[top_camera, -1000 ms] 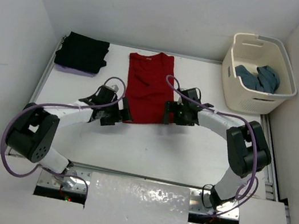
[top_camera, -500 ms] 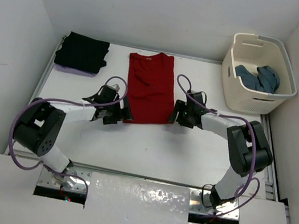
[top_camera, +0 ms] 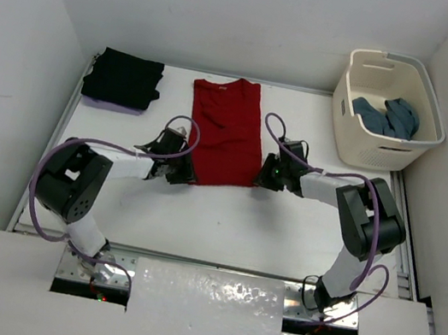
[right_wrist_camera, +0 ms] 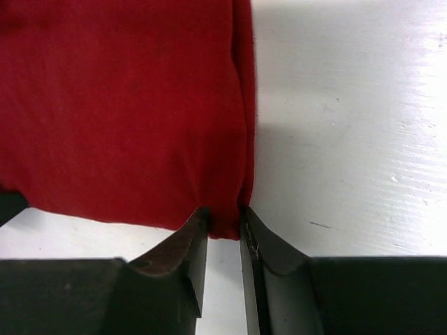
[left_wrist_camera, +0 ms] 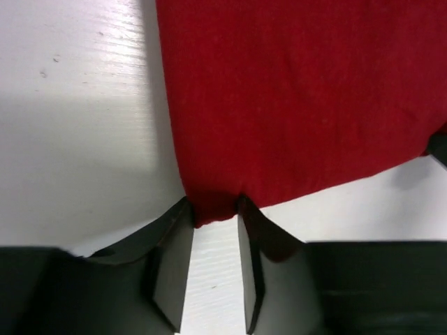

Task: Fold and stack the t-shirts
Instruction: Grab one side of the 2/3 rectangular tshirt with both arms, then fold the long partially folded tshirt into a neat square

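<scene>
The red t-shirt (top_camera: pixel 224 133) lies flat in the middle of the white surface (top_camera: pixel 223 219), already narrowed to a long panel, its collar at the far end and its hem towards the arm bases. The left hand (left_wrist_camera: pixel 213 209) sits low at the near left corner of that hem. In the left wrist view its two dark fingers (left_wrist_camera: pixel 171 265) have closed in on either side of the corner, with a small tuck of red cloth gathered between their tips, so it is grasping the shirt. The right hand (right_wrist_camera: pixel 223 218) mirrors this at the near right corner, where the folded edge runs straight down into the narrow slot between its fingers (right_wrist_camera: pixel 269 251) and the cloth is pinched there. Both corners are level with the surface, and the rest of the shirt has some creases. At the far left corner a folded black t-shirt (top_camera: pixel 123 78) rests on top of a lavender t-shirt (top_camera: pixel 103 103), of which only a thin edge shows along the near side. The teal t-shirt (top_camera: pixel 387 116) lies crumpled inside the cream laundry basket (top_camera: pixel 375 149), which stands at the far right, well apart from both hands.
</scene>
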{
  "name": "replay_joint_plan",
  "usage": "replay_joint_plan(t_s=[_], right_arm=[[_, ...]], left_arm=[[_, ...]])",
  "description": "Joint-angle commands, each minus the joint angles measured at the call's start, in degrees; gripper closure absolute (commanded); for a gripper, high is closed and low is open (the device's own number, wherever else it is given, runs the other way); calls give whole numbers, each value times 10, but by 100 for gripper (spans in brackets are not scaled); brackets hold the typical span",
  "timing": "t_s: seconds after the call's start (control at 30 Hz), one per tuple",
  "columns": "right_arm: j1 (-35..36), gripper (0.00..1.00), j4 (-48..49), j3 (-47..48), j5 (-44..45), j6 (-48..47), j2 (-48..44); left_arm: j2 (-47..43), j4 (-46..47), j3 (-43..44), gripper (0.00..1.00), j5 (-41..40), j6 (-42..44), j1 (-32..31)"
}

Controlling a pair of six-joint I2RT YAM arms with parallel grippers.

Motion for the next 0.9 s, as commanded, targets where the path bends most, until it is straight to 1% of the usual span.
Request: replay_joint_plan(t_s=[0.0, 0.03, 0.07, 0.1, 0.13, 0.17, 0.23, 0.3, 0.37, 0.4, 0.47, 0.5, 0.53, 0.6, 0.63, 0.67, 0.73, 0.77, 0.87], right_arm=[[2, 78, 16, -6, -16, 2, 11], [2, 79, 17, -6, -17, 2, 11], [2, 80, 17, -8, -17, 2, 9], [2, 84, 16, -9, -16, 1, 6], [2, 90, 15, -10, -13, 2, 5], [2, 100, 14, -10, -8, 2, 3], [2, 100, 12, -10, -11, -5, -1], [2, 100, 7, -12, -22, -17, -5], [3, 100, 2, -27, -25, -23, -30], [3, 100, -10, -34, -24, -33, -42], [5, 100, -23, -69, -19, -45, -95], [8, 100, -40, -80, -16, -51, -116], [9, 100, -46, -92, -17, -55, -158], [22, 100, -95, -117, -15, -60, -201], [25, 100, -114, -122, -16, -61, -222], [31, 100, -130, -128, -18, -65, -264], [45, 100, -176, -130, 2, -66, -307], [49, 100, -204, -129, 10, -63, -345], [49, 100, -233, -119, 39, -63, -392]], left_arm=[[19, -12, 9, 72, -23, 2, -11], [20, -14, 10, 73, -27, 2, -11], [21, -17, 12, 78, -32, 2, -11], [21, -22, 13, 86, -32, 3, -11], [21, -23, 14, 90, -27, 4, -11], [19, -26, 15, 95, -20, 7, -11], [12, -33, 11, 100, -23, 8, -15], [-1, -44, 7, 100, -22, 12, -15], [-17, -52, -5, 100, -6, 21, -16], [-42, -55, -10, 100, 0, 23, -21], [-75, -68, -29, 100, 17, 31, -29], [-109, -77, -37, 100, 18, 32, -42], [-127, -88, -40, 100, 24, 35, -50], [-174, -117, -43, 100, 35, 38, -72], [-189, -124, -46, 100, 59, 40, -76], [-203, -136, -49, 100, 71, 39, -80], [-245, -148, -57, 100, 92, 35, -80], [-268, -161, -57, 100, 93, 34, -80], [-305, -165, -54, 100, 88, 26, -81]])
